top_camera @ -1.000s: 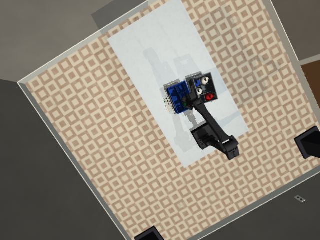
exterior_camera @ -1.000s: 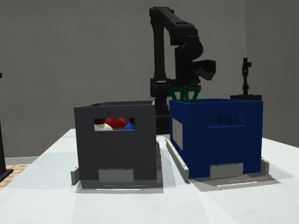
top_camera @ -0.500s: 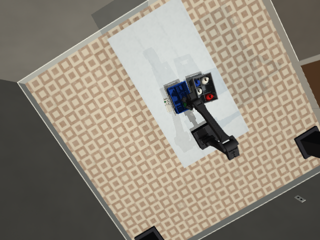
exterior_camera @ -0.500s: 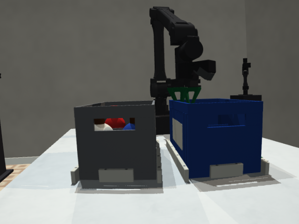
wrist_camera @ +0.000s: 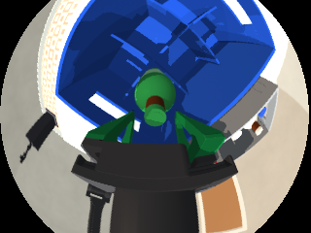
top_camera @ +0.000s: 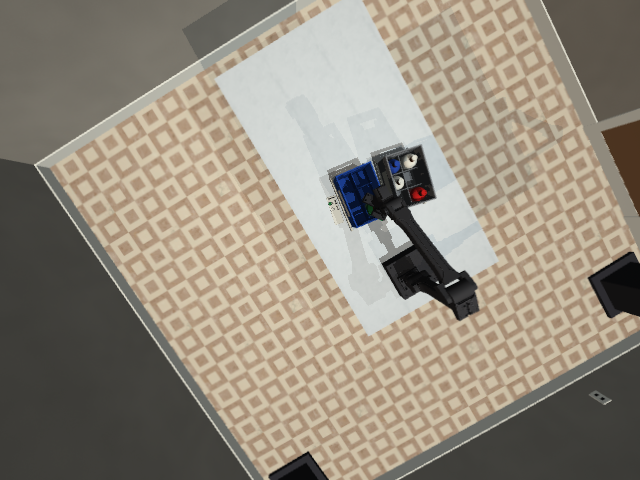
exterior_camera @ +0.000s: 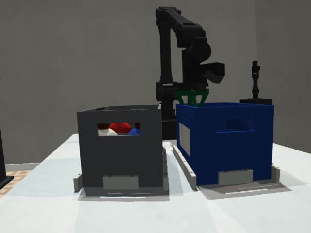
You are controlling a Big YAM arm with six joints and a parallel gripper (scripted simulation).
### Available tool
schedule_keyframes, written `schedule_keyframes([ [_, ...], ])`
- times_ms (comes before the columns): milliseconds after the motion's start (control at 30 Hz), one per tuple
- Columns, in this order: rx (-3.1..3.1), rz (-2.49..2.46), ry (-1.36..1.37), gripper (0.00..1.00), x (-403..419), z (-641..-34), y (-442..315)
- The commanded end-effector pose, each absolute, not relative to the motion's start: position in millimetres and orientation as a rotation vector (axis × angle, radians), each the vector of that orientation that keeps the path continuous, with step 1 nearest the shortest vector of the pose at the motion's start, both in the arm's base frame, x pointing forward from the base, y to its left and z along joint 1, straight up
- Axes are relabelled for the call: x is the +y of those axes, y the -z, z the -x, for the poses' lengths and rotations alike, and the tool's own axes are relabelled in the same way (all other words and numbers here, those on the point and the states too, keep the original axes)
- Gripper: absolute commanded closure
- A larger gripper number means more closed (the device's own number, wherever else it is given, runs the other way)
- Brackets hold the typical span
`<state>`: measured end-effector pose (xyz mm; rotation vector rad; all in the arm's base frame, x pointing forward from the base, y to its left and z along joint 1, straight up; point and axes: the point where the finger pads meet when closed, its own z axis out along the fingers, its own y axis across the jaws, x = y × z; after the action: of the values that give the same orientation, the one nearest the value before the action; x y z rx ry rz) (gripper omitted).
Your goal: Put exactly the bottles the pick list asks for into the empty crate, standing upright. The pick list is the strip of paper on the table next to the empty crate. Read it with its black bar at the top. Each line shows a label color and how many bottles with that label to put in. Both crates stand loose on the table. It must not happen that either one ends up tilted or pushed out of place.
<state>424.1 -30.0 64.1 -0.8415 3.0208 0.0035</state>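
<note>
The blue crate (top_camera: 356, 193) stands on the table; it also shows in the front view (exterior_camera: 226, 142) and the wrist view (wrist_camera: 162, 33). A green-labelled bottle (wrist_camera: 155, 93) stands upright in its near corner cell. My gripper (wrist_camera: 155, 115) (exterior_camera: 192, 101) hangs just above the crate's rim, its green fingers open on either side of the bottle's neck, not gripping it. The grey crate (top_camera: 408, 173) beside it holds a blue bottle (top_camera: 394, 164), two white bottles (top_camera: 410, 160) and a red bottle (top_camera: 417, 193). The pick list (top_camera: 334, 209) lies by the blue crate's side away from the grey crate, too small to read.
Grey stop rails (exterior_camera: 184, 166) lie on the table around both crates. The arm's base (top_camera: 408, 273) stands behind the crates. A camera stand (exterior_camera: 255, 82) rises behind the blue crate. Black stands (top_camera: 617, 284) are on the floor off the table.
</note>
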Motion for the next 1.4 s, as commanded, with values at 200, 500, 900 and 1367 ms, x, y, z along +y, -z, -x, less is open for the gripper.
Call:
schedule_keyframes([
  [200,2.999,0.830,0.025,0.39,-41.0,-427.6,-69.5],
  [500,3.000,0.830,0.024,0.39,-41.4,-427.0,-69.1],
  [900,2.969,0.822,0.043,0.39,-43.6,-442.5,-94.8],
  [1367,2.964,0.829,0.040,0.39,-40.6,-441.3,-128.2],
])
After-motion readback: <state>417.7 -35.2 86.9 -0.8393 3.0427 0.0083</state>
